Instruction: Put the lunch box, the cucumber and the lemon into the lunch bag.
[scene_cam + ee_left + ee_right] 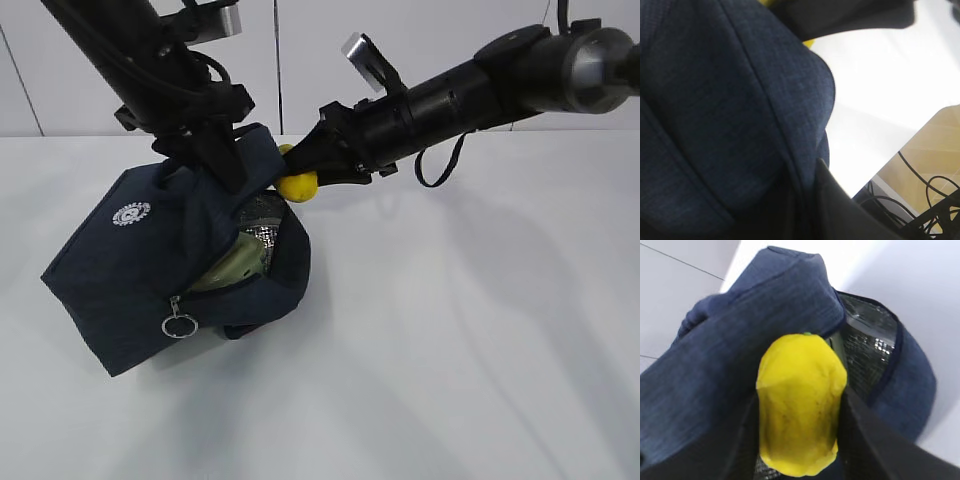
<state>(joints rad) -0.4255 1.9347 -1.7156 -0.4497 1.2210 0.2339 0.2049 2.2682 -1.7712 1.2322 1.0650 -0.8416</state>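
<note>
Lemon (297, 186) held at the mouth of the lunch bag (130, 270).
The right gripper (308, 172) clasped the bright yellow lemon over the navy bag's silver-lined opening; the left gripper (222, 160) pinched the bag's fabric closed-jawed, tilting it on the plain white counter (480, 350).

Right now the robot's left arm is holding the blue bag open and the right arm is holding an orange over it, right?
Not quite. The fruit in the right gripper is a yellow lemon, not an orange, as the right wrist view shows. The rest holds: the left gripper grips the blue bag at its top edge.
</note>
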